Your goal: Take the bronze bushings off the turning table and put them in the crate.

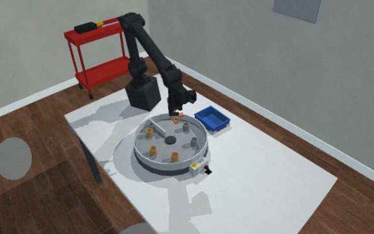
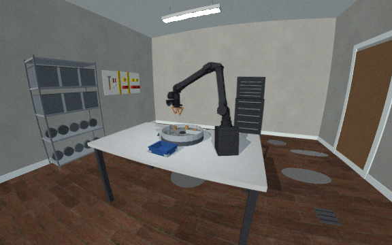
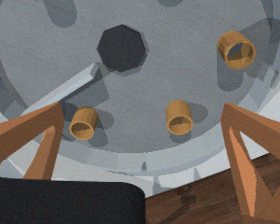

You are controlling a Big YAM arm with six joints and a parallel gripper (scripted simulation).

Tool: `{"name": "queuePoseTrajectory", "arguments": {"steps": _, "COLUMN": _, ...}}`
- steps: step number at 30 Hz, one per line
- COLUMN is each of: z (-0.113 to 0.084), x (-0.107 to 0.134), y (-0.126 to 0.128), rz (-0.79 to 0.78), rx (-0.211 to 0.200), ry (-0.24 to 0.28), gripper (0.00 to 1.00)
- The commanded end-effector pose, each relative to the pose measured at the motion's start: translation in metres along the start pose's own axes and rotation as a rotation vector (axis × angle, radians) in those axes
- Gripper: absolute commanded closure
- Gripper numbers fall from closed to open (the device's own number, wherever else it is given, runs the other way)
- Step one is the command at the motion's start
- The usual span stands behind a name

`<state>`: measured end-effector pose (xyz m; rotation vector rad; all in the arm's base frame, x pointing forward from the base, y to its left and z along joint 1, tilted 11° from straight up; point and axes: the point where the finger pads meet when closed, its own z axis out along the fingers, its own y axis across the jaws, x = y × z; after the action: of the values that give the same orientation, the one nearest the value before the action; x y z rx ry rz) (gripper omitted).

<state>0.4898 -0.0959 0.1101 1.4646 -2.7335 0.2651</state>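
hand (image 1: 176,119) spread wide, nothing held, hung above turning table (image 1: 141,153) rim | three bronze bushings (image 1: 149,132) seen on turning table, two steel bushings (image 1: 186,127) beside | blue crate (image 1: 211,119) set on bench (image 1: 255,182), near turning table

The wrist view looks down onto the round grey turning table (image 3: 157,63), with a dark hub (image 3: 122,47) at its centre. Three bronze bushings stand on it: one (image 3: 236,50) to the right of the hub, one (image 3: 179,117) below and right of the hub, one (image 3: 83,123) below and left of it. The orange fingers frame both sides, spread wide with nothing between them. Beyond the table's near rim, brown wood floor (image 3: 191,205) shows.
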Motion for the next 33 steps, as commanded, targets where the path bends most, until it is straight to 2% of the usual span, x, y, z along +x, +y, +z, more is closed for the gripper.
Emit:
{"name": "queuePoseTrajectory", "arguments": {"steps": 1, "z": -0.016, "x": 0.021, "y": 0.003, "rz": -0.162, "rx": 0.049, "ry": -0.022, "gripper": 0.0}}
{"name": "queuePoseTrajectory", "arguments": {"steps": 3, "z": -0.016, "x": 0.021, "y": 0.003, "rz": -0.162, "rx": 0.049, "ry": -0.022, "gripper": 0.0}}
{"name": "queuePoseTrajectory", "arguments": {"steps": 5, "z": -0.012, "x": 0.049, "y": 0.023, "rz": -0.247, "rx": 0.052, "ry": -0.017, "gripper": 0.0}}
{"name": "queuePoseTrajectory", "arguments": {"steps": 9, "z": -0.006, "x": 0.084, "y": 0.052, "rz": -0.361, "rx": 0.057, "ry": -0.009, "gripper": 0.0}}
{"name": "queuePoseTrajectory", "arguments": {"steps": 17, "z": 0.008, "x": 0.128, "y": 0.101, "rz": -0.53, "rx": 0.061, "ry": 0.003, "gripper": 0.0}}
{"name": "queuePoseTrajectory", "arguments": {"steps": 21, "z": 0.008, "x": 0.13, "y": 0.101, "rz": -0.556, "rx": 0.068, "ry": 0.005, "gripper": 0.0}}
{"name": "queuePoseTrajectory", "arguments": {"steps": 25, "z": 0.012, "x": 0.137, "y": 0.115, "rz": -0.571, "rx": 0.055, "ry": 0.007, "gripper": 0.0}}
{"name": "queuePoseTrajectory", "arguments": {"steps": 27, "z": -0.001, "x": 0.135, "y": 0.098, "rz": -0.568, "rx": 0.091, "ry": 0.009, "gripper": 0.0}}
{"name": "queuePoseTrajectory", "arguments": {"steps": 30, "z": 0.007, "x": 0.133, "y": 0.106, "rz": -0.579, "rx": 0.067, "ry": 0.007, "gripper": 0.0}}
{"name": "queuePoseTrajectory", "arguments": {"steps": 33, "z": 0.007, "x": 0.133, "y": 0.106, "rz": -0.579, "rx": 0.065, "ry": 0.007, "gripper": 0.0}}
